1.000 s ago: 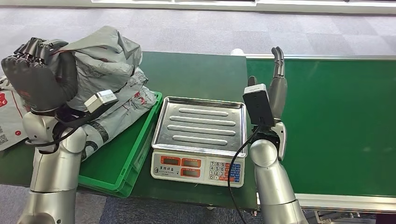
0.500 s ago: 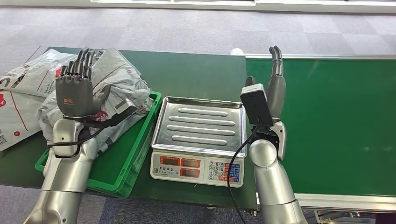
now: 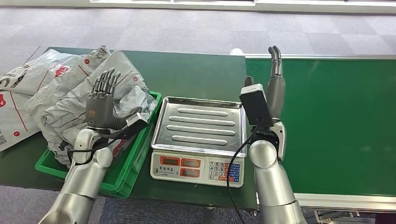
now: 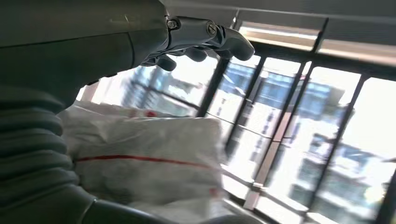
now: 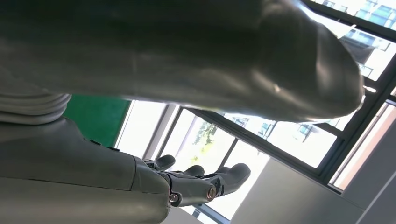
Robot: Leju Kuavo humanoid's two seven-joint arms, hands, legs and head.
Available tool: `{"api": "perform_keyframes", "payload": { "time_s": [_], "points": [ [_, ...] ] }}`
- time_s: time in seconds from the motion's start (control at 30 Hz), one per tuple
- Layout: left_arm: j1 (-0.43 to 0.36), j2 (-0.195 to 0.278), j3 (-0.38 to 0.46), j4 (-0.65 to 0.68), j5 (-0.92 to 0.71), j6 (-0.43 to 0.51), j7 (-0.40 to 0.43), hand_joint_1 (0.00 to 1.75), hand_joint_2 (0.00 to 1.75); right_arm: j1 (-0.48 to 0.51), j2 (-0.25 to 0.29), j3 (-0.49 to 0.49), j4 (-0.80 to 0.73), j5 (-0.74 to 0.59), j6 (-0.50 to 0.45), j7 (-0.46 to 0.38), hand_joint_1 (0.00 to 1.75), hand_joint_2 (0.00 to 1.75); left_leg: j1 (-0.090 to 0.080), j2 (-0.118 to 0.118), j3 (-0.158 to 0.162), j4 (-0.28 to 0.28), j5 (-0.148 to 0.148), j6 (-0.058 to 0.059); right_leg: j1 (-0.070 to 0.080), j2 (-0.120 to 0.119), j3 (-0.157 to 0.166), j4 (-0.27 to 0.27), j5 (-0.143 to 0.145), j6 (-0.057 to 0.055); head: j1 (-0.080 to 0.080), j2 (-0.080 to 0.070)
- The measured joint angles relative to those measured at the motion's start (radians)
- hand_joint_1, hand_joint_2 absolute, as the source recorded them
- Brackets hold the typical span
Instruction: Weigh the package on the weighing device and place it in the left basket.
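One crumpled grey plastic mailer package [image 3: 79, 100] lies in green plastic basket [image 3: 135, 161], just behind the left hand [image 3: 100, 105], w/ fingers straight, apart, holding nothing. Right hand [image 3: 275, 88] likewise empty.

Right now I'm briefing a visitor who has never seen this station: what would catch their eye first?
Probably the heap of crumpled grey packages spilling over the green basket at the table's left end, with the left robot hand raised over them, fingers apart. Next, the empty steel pan of the scale in the middle. Beside it the right robot hand stands upright at the edge of the green conveyor belt.
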Motion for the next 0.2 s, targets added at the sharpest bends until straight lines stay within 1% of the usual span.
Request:
{"api": "perform_keyframes", "payload": {
  "time_s": [0.03,0.07,0.13,0.17,0.2],
  "points": [
    [0.018,-0.011,0.002,-0.088,0.237,-0.078,-0.075,0.0,0.0,0.002,-0.001,0.0,-0.001,-0.004,-0.003,-0.001,0.0,0.0,0.0,0.0,0.0,0.0,0.0,0.0,0.0,0.0,0.0,0.0,0.0,0.0,0.0,0.0],
    [0.036,-0.025,0.005,-0.189,0.5,-0.156,-0.124,0.0,0.0,0.003,-0.002,0.0,-0.001,-0.01,-0.007,-0.004,0.0,0.0,0.0,0.0,-0.001,0.0,-0.001,0.0,0.0,0.0,-0.001,0.0,0.0,0.0,0.0,0.0],
    [0.07,-0.051,0.012,-0.381,0.977,-0.282,-0.148,0.0,0.0,0.004,-0.004,0.0,-0.001,-0.022,-0.014,-0.011,0.0,0.0,0.0,0.002,-0.001,0.0,-0.002,0.0,0.0,0.001,-0.001,0.0,-0.001,0.0,0.0,0.0],
    [0.086,-0.063,0.016,-0.466,1.161,-0.323,-0.145,0.0,0.0,0.006,-0.004,0.0,-0.001,-0.026,-0.017,-0.013,0.0,0.0,0.0,0.002,0.0,0.0,-0.003,0.001,0.0,0.002,-0.001,0.0,-0.001,0.0,0.0,0.0],
    [0.094,-0.068,0.018,-0.505,1.243,-0.343,-0.143,0.0,0.0,0.007,-0.005,0.0,-0.001,-0.028,-0.019,-0.014,0.0,0.0,0.0,0.003,0.0,0.0,-0.003,0.001,0.0,0.002,-0.001,0.0,-0.002,0.0,0.0,0.0]
  ]
}}
